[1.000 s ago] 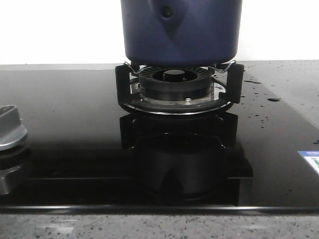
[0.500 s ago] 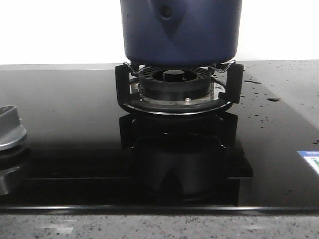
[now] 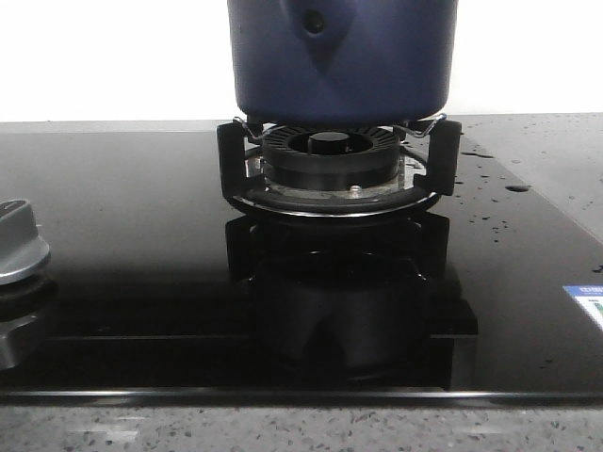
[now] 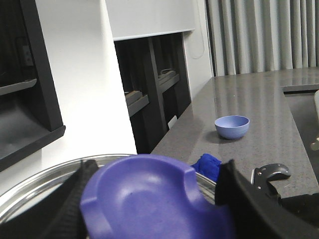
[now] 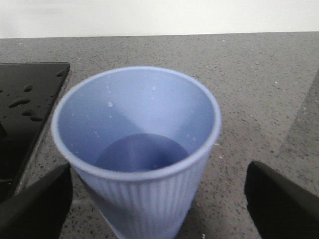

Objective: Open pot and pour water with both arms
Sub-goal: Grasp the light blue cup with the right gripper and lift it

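while the pot (image 3: 342, 58) sat on the black gas burner (image 3: 332, 160), each arm was busy with a different blue thing.

the left gripper (image 4: 152, 199) had its two dark fingers (image 4: 75, 196) on either side of a purple-blue knob (image 4: 149, 196), which filled the gap between them, and a shiny metal lid rim (image 4: 35, 184) curved just behind the knob (whether the pads actually pressed it, i could not tell). beyond that gripper, well apart on the grey counter (image 4: 259, 104), stood a small blue bowl (image 4: 232, 126). the right gripper (image 5: 157, 194) was spread wide around a ribbed light-blue cup (image 5: 137, 149), upright between its fingers (image 5: 281, 196) with clear gaps on both sides; the glass hob (image 5: 25, 99) beside it carried water drops.
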Robot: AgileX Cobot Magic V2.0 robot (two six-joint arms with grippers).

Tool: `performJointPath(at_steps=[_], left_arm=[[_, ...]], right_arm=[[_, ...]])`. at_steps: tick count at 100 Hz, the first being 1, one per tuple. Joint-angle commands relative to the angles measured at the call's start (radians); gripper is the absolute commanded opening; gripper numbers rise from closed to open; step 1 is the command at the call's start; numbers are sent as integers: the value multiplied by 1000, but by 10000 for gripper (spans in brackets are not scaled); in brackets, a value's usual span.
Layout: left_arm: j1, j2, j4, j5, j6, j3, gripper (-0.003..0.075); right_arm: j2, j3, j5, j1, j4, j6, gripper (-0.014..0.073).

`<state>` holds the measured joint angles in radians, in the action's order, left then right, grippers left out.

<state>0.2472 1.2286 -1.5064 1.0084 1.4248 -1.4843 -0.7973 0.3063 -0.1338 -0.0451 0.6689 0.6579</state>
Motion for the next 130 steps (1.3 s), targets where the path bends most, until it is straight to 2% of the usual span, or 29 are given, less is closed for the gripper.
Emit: performJointPath(at_steps=[1, 14, 36, 60, 74, 110, 122, 130], left_arm=[[-3, -23, -91, -25, -11, -30, 221], [-3, -23, -89, -23, -11, -30, 221], [-3, -23, -89, -19, -11, -30, 221], [-3, -23, -80, -19, -11, -30, 221], [-3, -23, -62, -19, -11, -28, 221], [-3, -23, -57, -37, -15, 14, 221], [-3, -23, -17, -39, -18, 15, 221], [-4, -23, 10, -34, -61, 15, 222]], right_arm=[[-29, 29, -124, 34, 0, -8, 605], [-95, 40, -220, 79, 0, -9, 605], [-209, 67, -306, 82, 0, -39, 605], [-320, 107, -359, 82, -75, -166, 590], [-360, 134, -390, 82, -160, -219, 517], [-406, 143, -406, 82, -159, -219, 252], [-385, 143, -398, 82, -177, -219, 218], [-334, 154, -337, 86, -249, -219, 218]])
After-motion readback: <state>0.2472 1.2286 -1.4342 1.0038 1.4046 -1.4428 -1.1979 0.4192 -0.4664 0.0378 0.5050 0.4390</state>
